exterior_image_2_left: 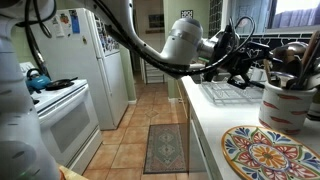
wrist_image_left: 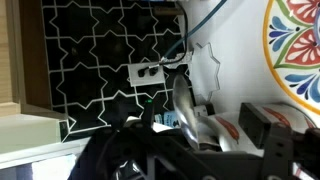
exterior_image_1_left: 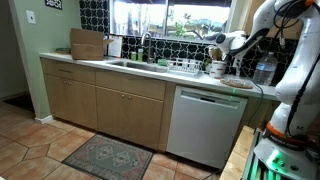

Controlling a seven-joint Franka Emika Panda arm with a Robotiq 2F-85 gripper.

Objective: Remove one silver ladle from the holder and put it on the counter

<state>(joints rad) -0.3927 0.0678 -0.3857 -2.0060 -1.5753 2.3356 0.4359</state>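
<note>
My gripper (exterior_image_2_left: 243, 68) hangs above the pale counter (exterior_image_2_left: 215, 120), left of the cream-white holder (exterior_image_2_left: 283, 108), which has dark and brownish handles sticking out. In an exterior view the gripper (exterior_image_1_left: 220, 43) shows above the holder (exterior_image_1_left: 217, 69) on the counter (exterior_image_1_left: 120, 66). In the wrist view a silver ladle (wrist_image_left: 186, 105) stands close to the camera between the fingers (wrist_image_left: 195, 135), its bowl up against the black tiled wall. The gripper is still wide open. The holder shows in the wrist view.
A colourful patterned plate (exterior_image_2_left: 268, 152) lies at the counter's near end and shows in the wrist view (wrist_image_left: 296, 45). A dish rack (exterior_image_2_left: 228, 92) lies under the gripper. The sink (exterior_image_1_left: 128, 63), a white dishwasher (exterior_image_1_left: 205, 125), a fridge (exterior_image_2_left: 100, 65) and a stove (exterior_image_2_left: 50, 110) stand nearby.
</note>
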